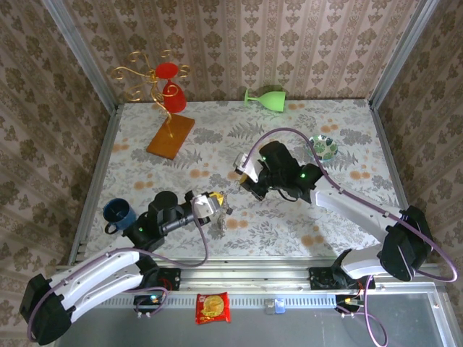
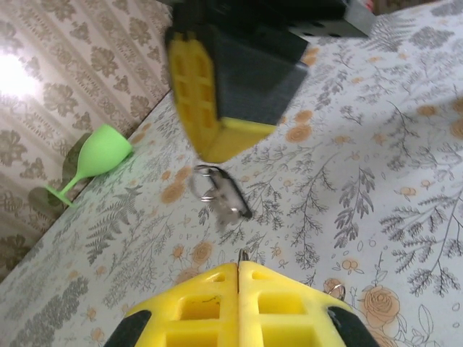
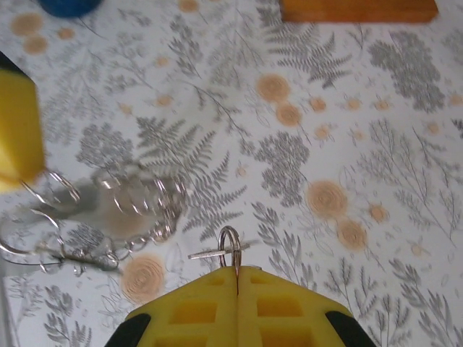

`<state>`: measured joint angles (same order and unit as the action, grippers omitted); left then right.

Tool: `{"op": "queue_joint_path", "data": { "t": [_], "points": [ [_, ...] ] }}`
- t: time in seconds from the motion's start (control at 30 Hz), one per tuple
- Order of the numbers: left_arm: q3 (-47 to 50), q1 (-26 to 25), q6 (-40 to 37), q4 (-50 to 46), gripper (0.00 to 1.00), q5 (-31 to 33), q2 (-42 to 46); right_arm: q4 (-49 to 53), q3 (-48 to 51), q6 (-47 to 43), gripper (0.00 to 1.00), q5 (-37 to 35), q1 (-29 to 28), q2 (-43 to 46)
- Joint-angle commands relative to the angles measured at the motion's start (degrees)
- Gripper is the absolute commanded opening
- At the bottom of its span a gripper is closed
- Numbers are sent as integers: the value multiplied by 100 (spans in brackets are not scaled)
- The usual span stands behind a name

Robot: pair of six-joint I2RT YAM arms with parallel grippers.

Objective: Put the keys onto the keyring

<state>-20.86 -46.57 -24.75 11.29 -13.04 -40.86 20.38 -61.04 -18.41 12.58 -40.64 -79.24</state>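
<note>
Threading step, apparently: left gripper (image 2: 239, 269), fingers together, pinches the wire keyring (image 3: 108, 210) over the table's (image 3: 325, 108) near half. Right gripper (image 3: 237, 271) nips a key (image 3: 230, 242) beside it. Next move likely needs careful loop-to-ring alignment.

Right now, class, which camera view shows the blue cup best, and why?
The top external view: the blue cup sits whole and sharp, open mouth and handle both clear. The right wrist view has the cup cut off by its top edge, a blurred blue sliver.
</note>
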Motion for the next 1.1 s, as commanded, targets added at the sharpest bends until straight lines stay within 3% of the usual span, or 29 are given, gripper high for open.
{"op": "queue_joint_path", "data": {
  "t": [0.0, 0.17, 0.37, 0.47, 0.6, 0.7, 0.87, 1.07],
  "points": [
    [86, 229, 829, 607, 0, -253, 81, 380, 306, -69, 0, -246, -26, -197],
    [126, 589, 1473, 921, 0, -779, -135, 341, 466, -276, 0, -5, -97, -494],
    [146, 758, 1623, 1120, 0, -1095, -286, 482, 273, -114, 0, 576, 23, -1145],
    [179, 763, 1580, 1157, 0, -1118, -282, 634, 111, 144, 1, 443, 150, -1506],
    [197, 772, 1537, 1158, 0, -1119, -258, 565, 36, 666, 25, -269, 331, -1599],
    [233, 783, 1528, 1206, 0, -1122, -255, 493, 77, 765, 31, -303, 438, -1416],
    [277, 815, 1593, 1338, 0, -1218, -271, -270, 580, 343, 34, 463, 494, -675],
    [355, 877, 1655, 1579, 0, -1489, -315, -2237, 1690, -927, 33, 2092, 482, 482]
  ]
}}
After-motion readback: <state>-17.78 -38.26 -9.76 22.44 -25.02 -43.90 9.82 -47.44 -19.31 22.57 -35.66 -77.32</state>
